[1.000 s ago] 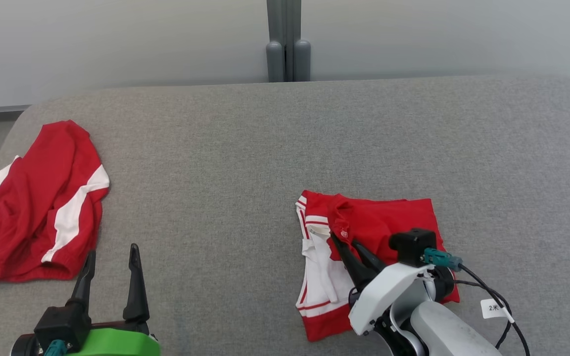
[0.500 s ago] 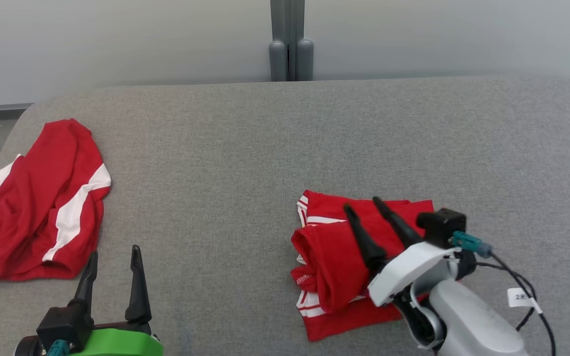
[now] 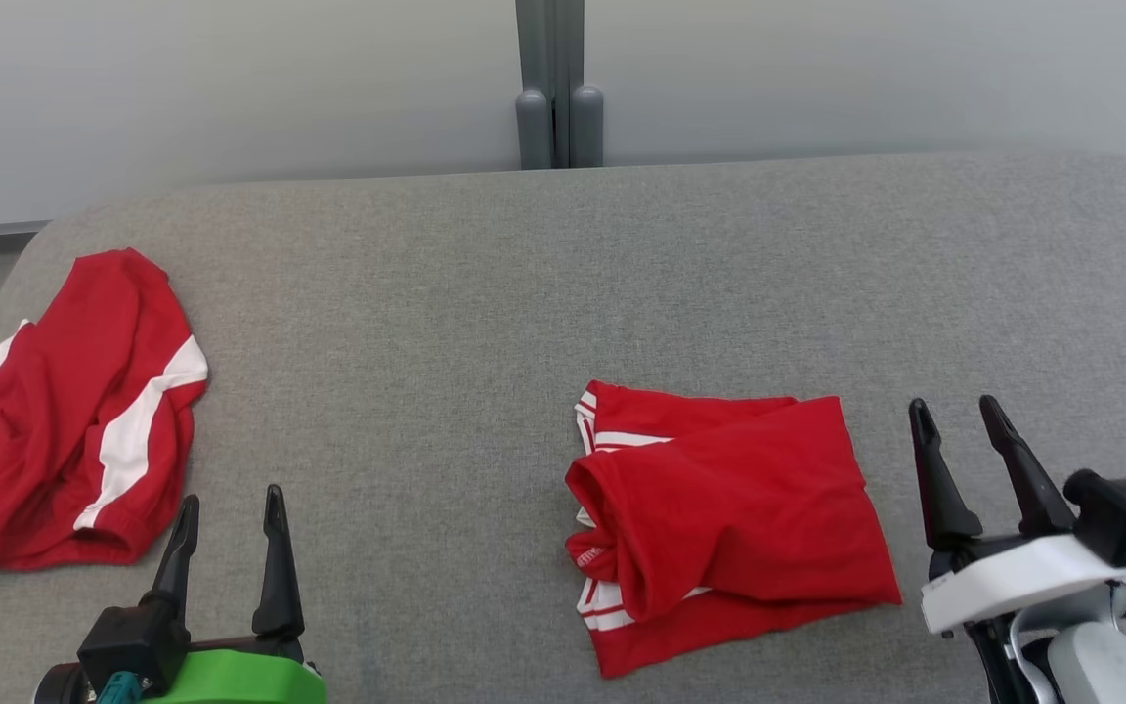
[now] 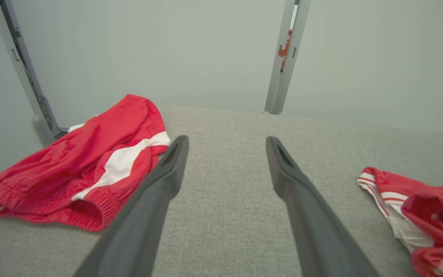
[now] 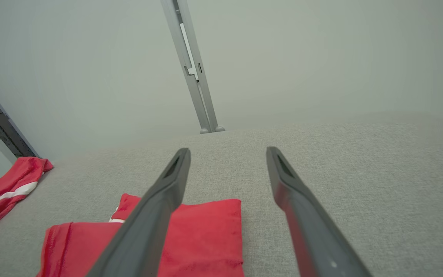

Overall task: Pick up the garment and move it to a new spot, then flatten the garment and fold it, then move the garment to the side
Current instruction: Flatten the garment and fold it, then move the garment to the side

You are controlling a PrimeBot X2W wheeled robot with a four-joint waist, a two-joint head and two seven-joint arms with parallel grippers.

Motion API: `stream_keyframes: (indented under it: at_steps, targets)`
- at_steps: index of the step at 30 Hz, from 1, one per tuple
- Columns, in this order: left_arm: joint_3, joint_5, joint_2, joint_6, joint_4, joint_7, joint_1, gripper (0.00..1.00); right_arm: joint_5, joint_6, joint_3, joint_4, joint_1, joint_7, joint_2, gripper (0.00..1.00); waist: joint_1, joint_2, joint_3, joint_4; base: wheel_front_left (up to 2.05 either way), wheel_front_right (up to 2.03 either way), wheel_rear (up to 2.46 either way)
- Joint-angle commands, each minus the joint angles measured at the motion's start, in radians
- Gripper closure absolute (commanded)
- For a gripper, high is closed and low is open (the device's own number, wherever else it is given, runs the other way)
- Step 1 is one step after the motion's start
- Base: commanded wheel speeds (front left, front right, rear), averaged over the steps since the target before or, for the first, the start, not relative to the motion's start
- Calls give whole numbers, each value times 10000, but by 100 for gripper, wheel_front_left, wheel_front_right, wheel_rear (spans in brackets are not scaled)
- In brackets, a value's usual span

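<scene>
Fold: garment (image 3: 729,508) folded at 5 o'clock; top layer bunched at its 9 o'clock edge.
Jaws: left gripper (image 3: 231,495) and right gripper (image 3: 954,404) both apart, empty.
Risk: a one-layer grip could unfold it in transit.

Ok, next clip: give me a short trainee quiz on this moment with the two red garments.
1. True or false: the right end effector is gripping the folded red garment.
2. Where does the crumpled red-and-white garment lie? A) at the left edge of the grey padded surface, left of the left end effector; B) on top of the folded garment; C) between the right end effector's fingers.
3. Fill in: both end effectors stand ____.
Key: 1 false, it is open and clear of the cloth, to its right; 2 A; 3 open.
</scene>
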Motion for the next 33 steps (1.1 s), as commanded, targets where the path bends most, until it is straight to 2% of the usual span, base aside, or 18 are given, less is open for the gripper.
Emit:
stream_keyframes:
  at_steps: [1, 12, 26, 33]
  targets:
    - [27, -73, 10, 96, 19, 0, 42, 0, -160, -2, -195, -226, 356, -42, 91, 0, 0, 0, -64, -39, 0, 0, 0]
    - [-68, -14, 10, 31, 90, 0, 171, 0, -863, -4, -473, -865, 1310, -43, 631, 0, 0, 0, -285, -171, 0, 0, 0]
    - [8, 10, 10, -61, 180, 0, 204, 0, -997, -4, -277, -802, 1277, -44, 609, 0, 0, 0, -400, -42, 0, 0, 0]
    - [-2, 65, 10, 46, 122, 0, 254, 0, -1016, -4, -204, -724, 1265, -44, 619, 0, 0, 0, -451, -34, 0, 0, 0]
